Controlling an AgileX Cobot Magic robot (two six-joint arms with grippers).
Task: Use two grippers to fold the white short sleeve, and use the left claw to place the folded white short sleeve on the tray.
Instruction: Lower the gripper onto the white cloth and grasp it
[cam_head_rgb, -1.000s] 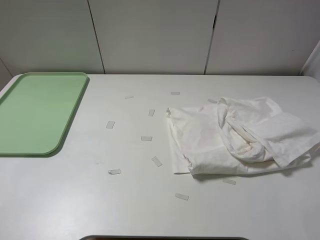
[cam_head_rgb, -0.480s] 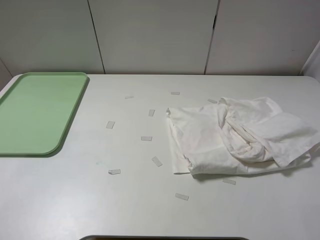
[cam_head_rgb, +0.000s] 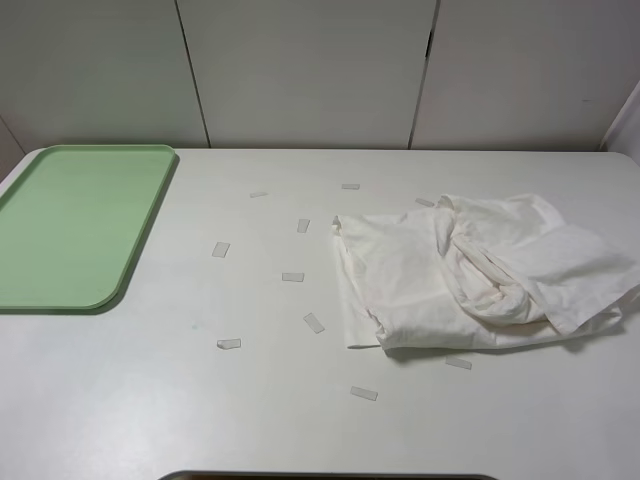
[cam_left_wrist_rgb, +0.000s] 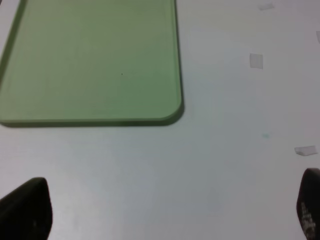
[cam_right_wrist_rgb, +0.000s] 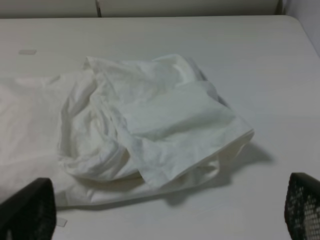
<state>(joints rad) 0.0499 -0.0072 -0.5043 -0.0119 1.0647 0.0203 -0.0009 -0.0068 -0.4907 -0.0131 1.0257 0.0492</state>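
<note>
The white short sleeve (cam_head_rgb: 480, 270) lies crumpled on the right half of the white table; the right wrist view shows it too (cam_right_wrist_rgb: 145, 120). The green tray (cam_head_rgb: 75, 225) lies flat at the left edge, and it also shows in the left wrist view (cam_left_wrist_rgb: 90, 60). Neither gripper shows in the exterior high view. My left gripper (cam_left_wrist_rgb: 165, 215) is open above bare table, near the tray's corner. My right gripper (cam_right_wrist_rgb: 165, 215) is open, near the shirt's edge, holding nothing.
Several small clear tape pieces (cam_head_rgb: 293, 277) lie scattered on the table (cam_head_rgb: 200, 400) between tray and shirt. Grey cabinet panels (cam_head_rgb: 310, 70) stand behind the table. The table's right edge is close to the shirt.
</note>
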